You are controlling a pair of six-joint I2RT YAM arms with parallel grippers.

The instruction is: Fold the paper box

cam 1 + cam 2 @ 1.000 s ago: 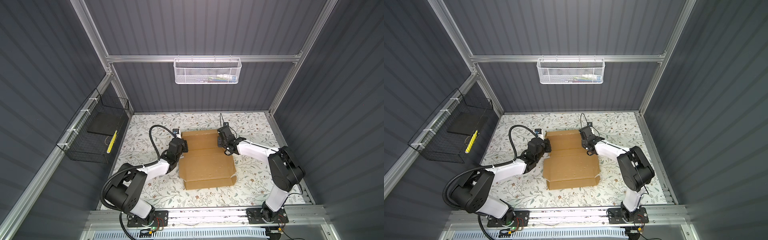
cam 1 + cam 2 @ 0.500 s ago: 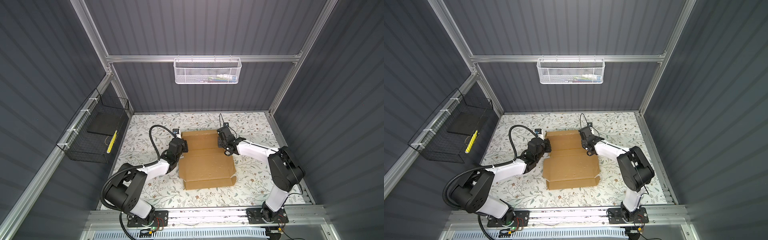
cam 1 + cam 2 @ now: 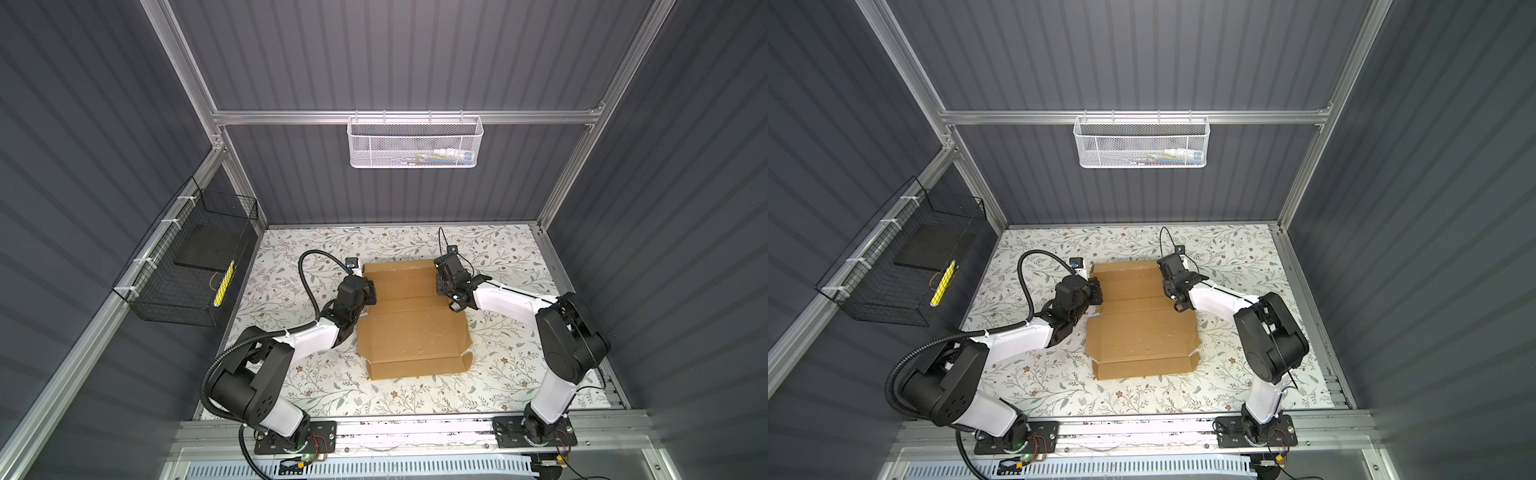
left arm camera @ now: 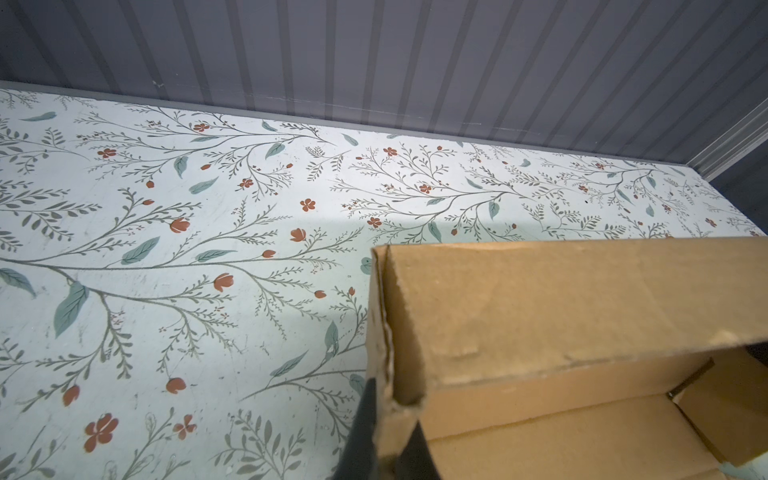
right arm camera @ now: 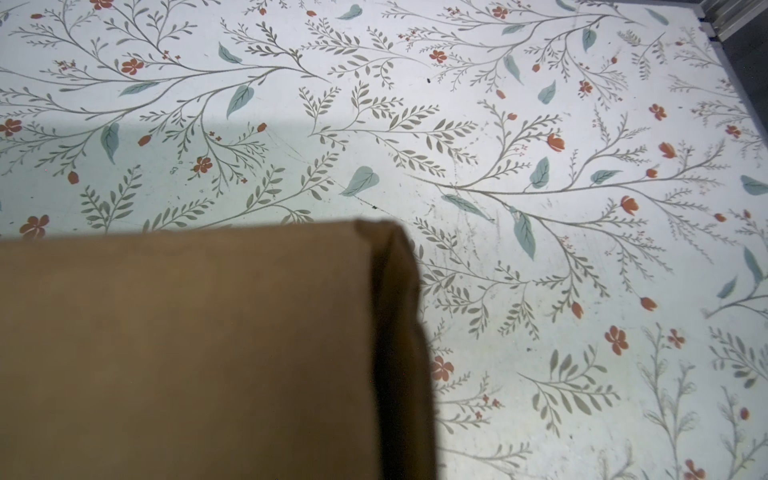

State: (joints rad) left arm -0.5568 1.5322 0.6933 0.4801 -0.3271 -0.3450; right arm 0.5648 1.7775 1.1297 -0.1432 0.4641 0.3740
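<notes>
Centre of the floral table [image 3: 291,257]: paper box [image 3: 411,328], brown, partly folded, near flap flat. At its far-left side, left gripper [image 3: 369,291], fingers [image 4: 361,432] clamped on an upright side wall. At the far-right edge, right gripper [image 3: 439,286], fingers together; grip on the cardboard not discernible. Far wall: white mesh basket [image 3: 415,145]. Left wall: black wire basket [image 3: 187,282].
</notes>
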